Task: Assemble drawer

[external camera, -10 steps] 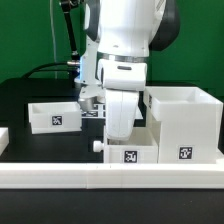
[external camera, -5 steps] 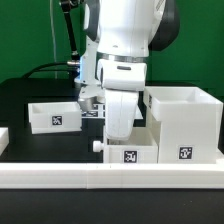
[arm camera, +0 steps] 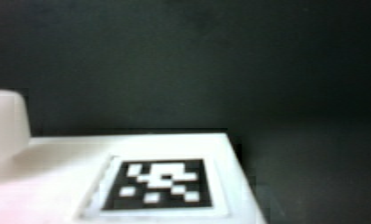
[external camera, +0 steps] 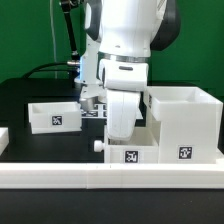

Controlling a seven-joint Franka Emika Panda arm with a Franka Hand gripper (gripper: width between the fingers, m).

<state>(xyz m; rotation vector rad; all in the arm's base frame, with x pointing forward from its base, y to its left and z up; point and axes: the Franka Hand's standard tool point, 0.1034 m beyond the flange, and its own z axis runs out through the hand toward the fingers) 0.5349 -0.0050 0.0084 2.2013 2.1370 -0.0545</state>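
Early going in the assembly: nothing slotted in yet.
Leaves the drawer shell (external camera: 185, 130) at the exterior view's right, one tray (external camera: 55, 117) at its left and the knobbed tray (external camera: 137, 155) by the border wall (external camera: 110, 180), all unjoined on the tabletop (external camera: 15, 100). Hides the jaws behind the low-hanging arm (external camera: 125, 80); cannot tell their opening or hold. Shows next to no change from half a second earlier.

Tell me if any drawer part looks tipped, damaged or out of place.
Nothing stands out. The shell stands upright, the far tray sits flat on the exterior view's left, and the near tray sits flat by the border wall, below the arm. No visible damage.
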